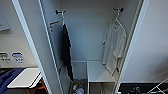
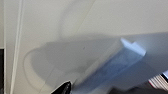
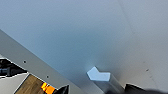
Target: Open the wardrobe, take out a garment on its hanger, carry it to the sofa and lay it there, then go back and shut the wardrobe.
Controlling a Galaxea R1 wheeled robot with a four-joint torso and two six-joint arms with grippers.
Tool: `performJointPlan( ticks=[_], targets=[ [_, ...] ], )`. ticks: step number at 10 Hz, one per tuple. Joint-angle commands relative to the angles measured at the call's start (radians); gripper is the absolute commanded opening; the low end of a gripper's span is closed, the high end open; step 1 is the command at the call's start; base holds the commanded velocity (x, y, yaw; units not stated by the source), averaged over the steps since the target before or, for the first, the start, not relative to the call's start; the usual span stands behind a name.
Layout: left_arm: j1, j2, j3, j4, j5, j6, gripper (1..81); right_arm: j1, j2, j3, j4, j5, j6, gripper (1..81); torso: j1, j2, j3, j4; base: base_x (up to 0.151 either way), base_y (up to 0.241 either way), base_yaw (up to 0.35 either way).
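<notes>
Doors on the wardrobe [image 1: 87, 37] are only partly swung open, so the opening step looks still under way and the robot is parked right in front, peering in. Using the wardrobe as the reference and going left to right: off to its left, outside the left door [image 1: 32, 50], there's a small white table [image 1: 23, 78] with something blue [image 1: 7, 77] beside it, maybe the sofa, can't really say. Just inside the left wall hangs a black T-shirt [image 1: 66, 50] from a short peg [image 1: 60, 11], pressed flat against the side, which I guess keeps the middle free. Below it on the wardrobe floor sits a basket of bits and pieces [image 1: 78, 88]. Next to that is a white shelf block [image 1: 98, 71] filling the lower right part. Above the shelf, on the right wall, is the garment we actually want: the white T-shirt [image 1: 113, 45] on its thin white hanger [image 1: 117, 18], hooked over a second peg [image 1: 118, 9] near the top, hem dangling just over the shelf. Nothing is touching it yet, so my read is the take-it-out step hasn't begun. As for the grippers, both wrist cameras are up against pale panels with a silver handle [image 3: 100, 75] close by, and honestly I can't tell whether either one is open or closed.
</notes>
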Motion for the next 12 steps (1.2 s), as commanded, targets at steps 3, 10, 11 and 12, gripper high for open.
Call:
performJointPlan(
  ticks=[3, 10, 11, 12],
  targets=[
    [0.197, -0.098, -0.068, -0.047, -0.124, -0.020, 81.1, -0.049, -0.237, -0.086, 0.049, -0.125, 0.078, 81.1, -0.002, -0.001, 0.000, 0.000, 0.000, 0.000, 0.000],
    [0.375, 0.180, -0.301, -0.043, -0.144, -0.018, 81.1, -0.325, 0.163, -0.714, 0.059, -0.131, 0.088, 81.1, -0.006, -0.004, 0.002, 0.000, 0.000, 0.000, 0.000],
    [0.391, 0.215, -0.330, -0.043, -0.143, -0.018, 81.1, -0.349, 0.194, -0.757, 0.061, -0.125, 0.086, 81.1, -0.006, -0.004, 0.002, 0.000, 0.000, 0.000, 0.000],
    [0.414, 0.255, -0.365, -0.044, -0.143, -0.018, 81.1, -0.383, 0.223, -0.799, 0.061, -0.119, 0.088, 81.1, -0.006, -0.004, 0.002, 0.000, 0.000, 0.000, 0.000]
  ],
)
